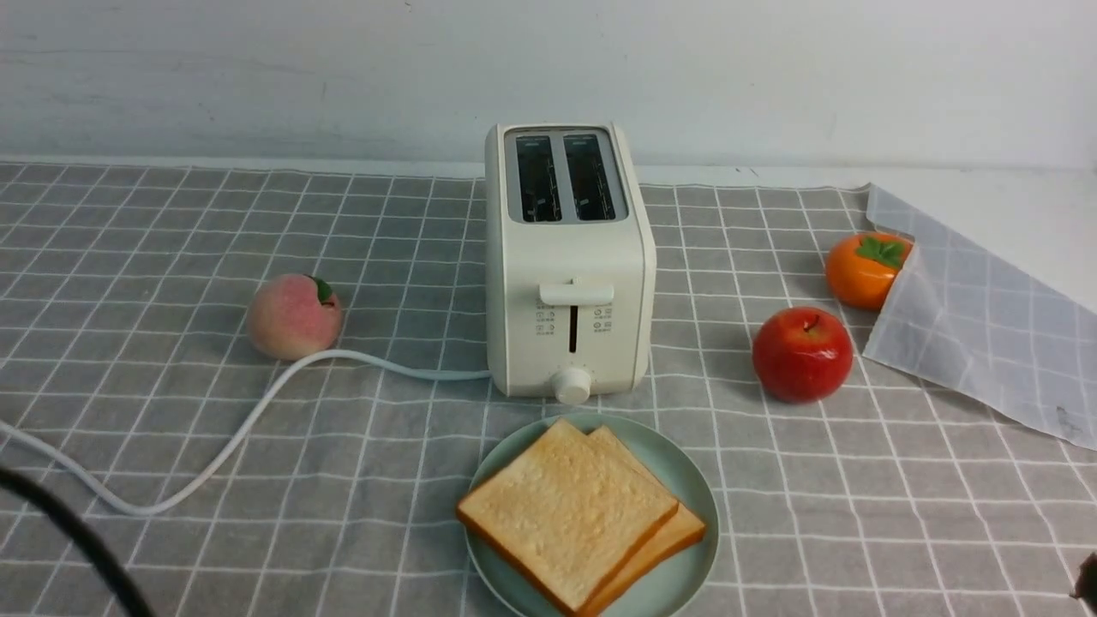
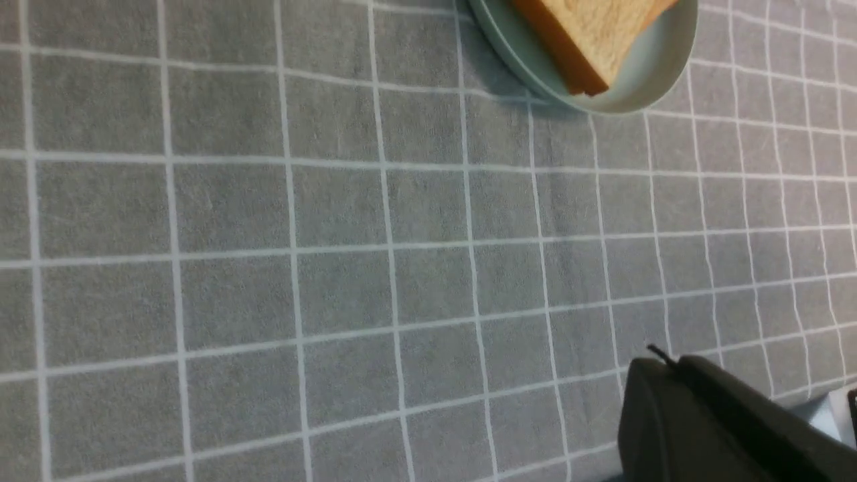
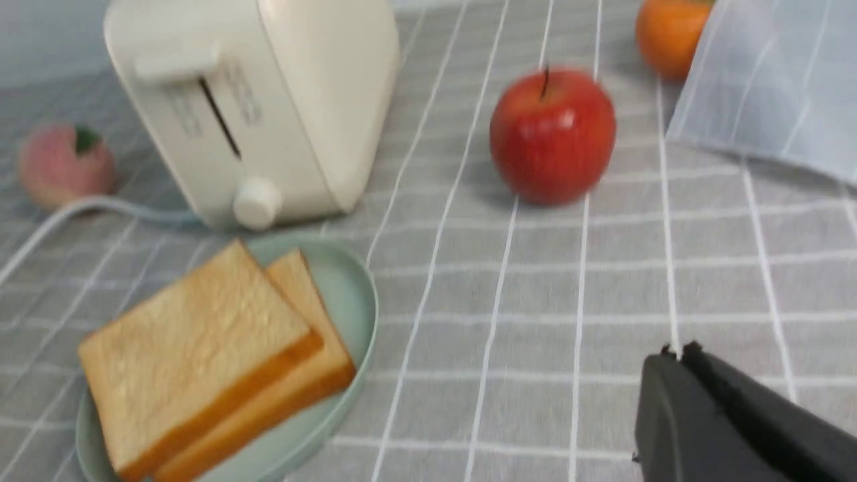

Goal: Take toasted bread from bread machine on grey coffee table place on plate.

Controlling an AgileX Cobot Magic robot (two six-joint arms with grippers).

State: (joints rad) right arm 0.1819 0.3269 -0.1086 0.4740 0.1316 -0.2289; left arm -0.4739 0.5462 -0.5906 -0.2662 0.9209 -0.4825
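Both slices of toast (image 1: 570, 510) lie overlapped on the plate (image 1: 698, 566), nearer the robot than the toaster (image 1: 570, 257); left gripper (image 2: 676, 365) and right gripper (image 3: 679, 358), both closed and empty, stand well apart from them, no further reach seemingly needed.

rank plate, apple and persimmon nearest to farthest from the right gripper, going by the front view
1. Apple: beyond the right gripper, right of the toaster.
2. Plate and persimmon: too close to call; plate in front of the toaster, persimmon at the far right.
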